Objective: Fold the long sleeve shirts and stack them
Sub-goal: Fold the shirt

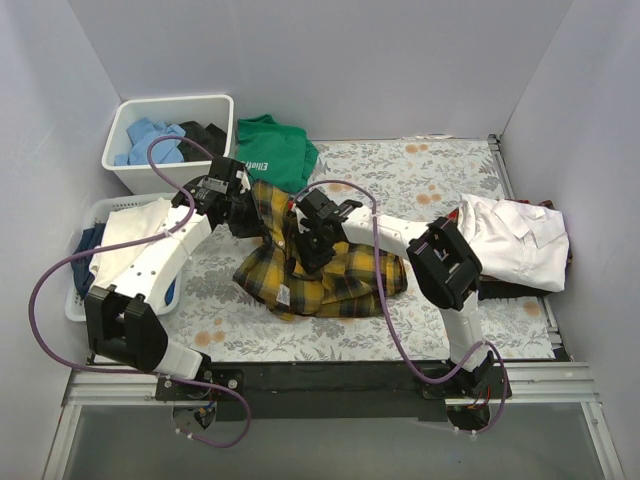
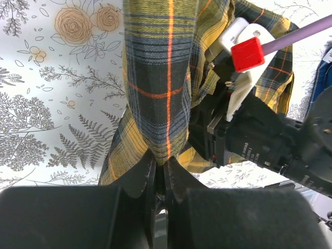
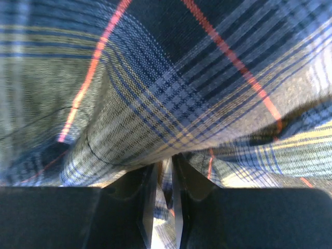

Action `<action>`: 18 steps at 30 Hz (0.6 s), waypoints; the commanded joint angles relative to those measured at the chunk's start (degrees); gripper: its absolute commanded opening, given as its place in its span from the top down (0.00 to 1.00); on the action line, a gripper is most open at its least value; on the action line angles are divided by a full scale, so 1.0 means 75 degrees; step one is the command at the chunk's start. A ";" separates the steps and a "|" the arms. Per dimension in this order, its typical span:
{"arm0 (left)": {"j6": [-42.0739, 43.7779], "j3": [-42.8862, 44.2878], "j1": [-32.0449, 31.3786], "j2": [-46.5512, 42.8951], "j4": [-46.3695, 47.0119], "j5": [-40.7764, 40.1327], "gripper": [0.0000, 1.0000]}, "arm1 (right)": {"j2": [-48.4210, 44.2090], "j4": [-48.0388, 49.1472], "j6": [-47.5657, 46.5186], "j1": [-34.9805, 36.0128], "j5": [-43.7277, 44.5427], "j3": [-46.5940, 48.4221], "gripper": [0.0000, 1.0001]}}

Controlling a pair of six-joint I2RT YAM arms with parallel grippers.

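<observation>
white floral tablecloth lies under the plaid shirt, between pale grey walls.

White-black arms — purple cables, perhaps red-plugged

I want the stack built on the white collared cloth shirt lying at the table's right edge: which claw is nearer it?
Right. The right claw is on the yellow-and-black plaid flannel shirt, left of the white collared shirt; the left claw is farther left.
</observation>
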 commanded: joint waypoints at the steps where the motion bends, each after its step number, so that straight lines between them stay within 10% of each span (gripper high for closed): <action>1: 0.0230 0.0648 0.0029 0.0059 -0.0218 0.0043 1.00 | -0.0361 0.0026 0.0112 -0.0085 0.0463 0.0045 0.73; 8: 0.0511 0.0988 0.0029 0.0177 -0.0453 0.0007 1.00 | -0.1909 0.0014 0.0441 -0.0261 0.2188 -0.0448 0.65; 18: 0.0546 0.0953 0.0029 0.0106 -0.0500 0.0101 1.00 | -0.2075 -0.0444 -0.0273 -0.0039 0.0923 -0.1068 0.73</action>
